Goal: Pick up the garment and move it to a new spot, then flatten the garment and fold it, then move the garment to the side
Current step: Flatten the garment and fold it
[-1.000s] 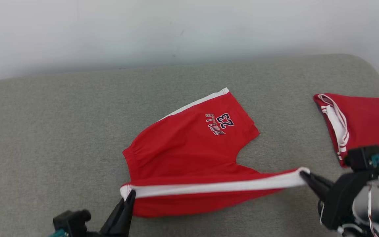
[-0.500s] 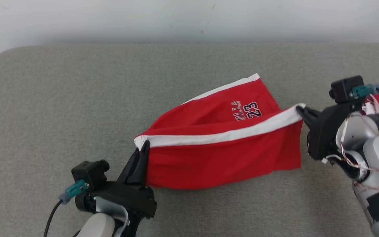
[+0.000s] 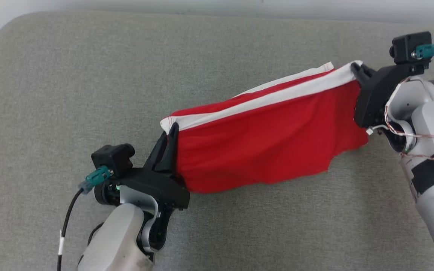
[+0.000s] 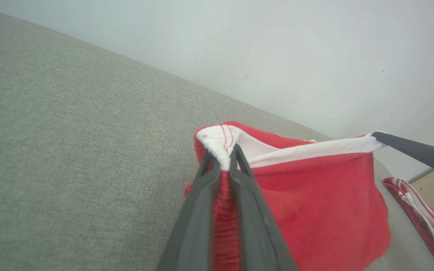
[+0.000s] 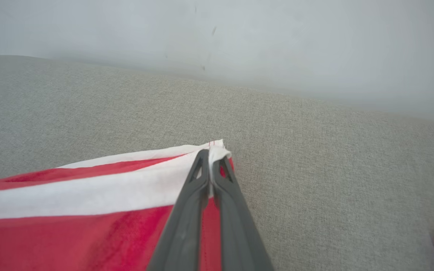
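Head view showed your left gripper (image 3: pixel 172 128) at the lower left, its two dark fingers pressed together on one end of the garment (image 3: pixel 269 150), a pair of red shorts with a white side stripe (image 3: pixel 277 98). Your right gripper (image 3: pixel 355 67) sat at the upper right, jaws likewise pinched tight on the opposite end of that stripe. Between the two grips the stripe ran taut as the top edge. The red cloth hung slack beneath it, with an uneven lower edge over the grey cushion (image 3: pixel 70 75). You could not tell from this view whether that edge touched the cushion.

In the left wrist view, your left fingers were closed on a white corner with red stitching, and gathered red cloth was squeezed in the narrow gap between them. The right gripper's dark tip held the stripe's other end near the right edge of that view. A second red garment (image 4: pixel 424 222) with white trim lay on the cushion at the lower right, apart from the held shorts. A pale wall (image 4: pixel 277 45) stood behind the cushion.

In the right wrist view, your right fingers met on the folded white tip of the stripe. Red cloth fell away to the left, and bare cushion lay beyond.
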You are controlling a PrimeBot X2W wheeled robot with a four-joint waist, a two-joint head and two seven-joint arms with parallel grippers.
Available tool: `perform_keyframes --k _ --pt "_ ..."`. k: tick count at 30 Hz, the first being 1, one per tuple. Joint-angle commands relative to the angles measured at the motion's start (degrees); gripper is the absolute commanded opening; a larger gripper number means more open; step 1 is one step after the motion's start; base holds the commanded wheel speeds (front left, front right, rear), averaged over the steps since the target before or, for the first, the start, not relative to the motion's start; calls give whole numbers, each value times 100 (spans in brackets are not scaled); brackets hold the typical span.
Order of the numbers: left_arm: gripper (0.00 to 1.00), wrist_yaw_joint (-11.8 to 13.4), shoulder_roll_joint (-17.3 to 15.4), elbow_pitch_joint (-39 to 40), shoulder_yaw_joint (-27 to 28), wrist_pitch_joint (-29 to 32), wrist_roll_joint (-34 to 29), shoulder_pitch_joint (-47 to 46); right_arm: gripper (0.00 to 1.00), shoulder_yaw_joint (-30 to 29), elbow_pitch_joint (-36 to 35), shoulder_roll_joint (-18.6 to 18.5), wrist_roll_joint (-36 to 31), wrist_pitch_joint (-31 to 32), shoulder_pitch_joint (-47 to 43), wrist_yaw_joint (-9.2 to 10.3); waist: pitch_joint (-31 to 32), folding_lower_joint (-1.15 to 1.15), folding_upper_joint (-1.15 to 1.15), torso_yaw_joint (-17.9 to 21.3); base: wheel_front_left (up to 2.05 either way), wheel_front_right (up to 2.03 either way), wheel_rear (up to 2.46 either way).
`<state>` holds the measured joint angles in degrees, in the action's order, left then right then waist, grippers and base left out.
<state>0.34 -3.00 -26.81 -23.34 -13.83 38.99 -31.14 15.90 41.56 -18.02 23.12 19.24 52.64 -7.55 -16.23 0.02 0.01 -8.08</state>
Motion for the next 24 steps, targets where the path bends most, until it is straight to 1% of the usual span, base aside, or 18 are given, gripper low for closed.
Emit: perform_keyframes --k 1,3,4,5,6,7,9,11,17,20,22,24 --pt "0 23 2 -41 -19 -45 54 -119 0 0 101 23 -59 -82 115 16 -166 -2 -1 -108 0 0 0" --pt "0 49 5 -113 -69 -72 165 -246 0 30 331 77 -110 -200 265 16 -225 -2 -1 -127 0 0 0" --pt "7 63 7 -133 -98 -91 220 -300 0 53 428 101 -129 -253 335 16 -246 -2 -1 -130 0 0 0" --pt "30 77 7 -148 -141 -92 259 -355 0 64 526 123 -146 -308 411 16 -265 -2 -1 -134 0 0 0" --pt "85 95 8 -165 -179 -97 310 -403 0 74 617 145 -149 -368 476 16 -276 -2 -1 -136 0 0 0" --pt "100 104 8 -166 -199 -114 364 -455 24 92 698 166 -149 -425 531 16 -284 -2 -1 -135 0 0 0" --pt "100 109 8 -195 -229 -123 430 -517 100 82 856 228 -77 -548 627 16 -288 -2 -1 -126 0 0 0" --pt "100 139 8 -183 -194 -136 456 -556 100 153 968 274 -32 -652 705 16 -270 -2 -1 -112 0 0 0" --pt "100 264 5 162 281 -131 67 -299 100 373 1175 250 245 -731 849 16 -81 -2 -1 -60 0 0 0" --pt "100 296 7 357 562 -131 -303 -92 100 409 1253 185 460 -662 849 16 58 -2 -1 -43 0 0 0" --pt "100 290 7 492 752 -132 -606 101 100 433 1333 123 590 -510 808 16 144 -2 -1 -47 0 0 0" --pt "100 273 -63 627 901 -133 -983 304 100 464 1422 73 743 -301 719 16 228 -2 -1 -62 0 0 0"
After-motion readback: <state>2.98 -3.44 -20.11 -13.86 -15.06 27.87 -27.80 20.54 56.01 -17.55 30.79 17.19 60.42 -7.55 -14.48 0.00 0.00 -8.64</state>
